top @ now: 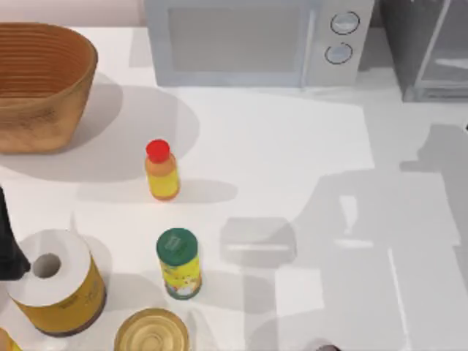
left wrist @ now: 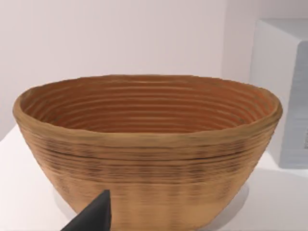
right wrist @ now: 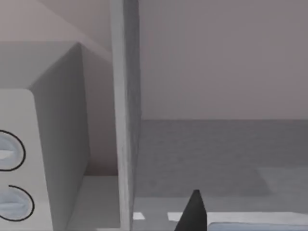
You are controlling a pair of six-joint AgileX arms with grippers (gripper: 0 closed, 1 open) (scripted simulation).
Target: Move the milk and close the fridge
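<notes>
White table [top: 292, 146] fills the top view, lit from above w/ soft grey shadows falling to the right of items; big angular shadows on the right half. Pale pinkish wall [left wrist: 120, 38] behind, plain, no windows seen. At the back edge: white microwave [top: 248, 40] w/ two round knobs. Wicker basket [top: 36, 84] at back left. On the table: red-capped bottle [top: 161, 170] mid-left, green-lidded jar [top: 178, 263] nearer front, paper roll [top: 55, 281] front left, round can [top: 151, 333] at front edge beside it.
</notes>
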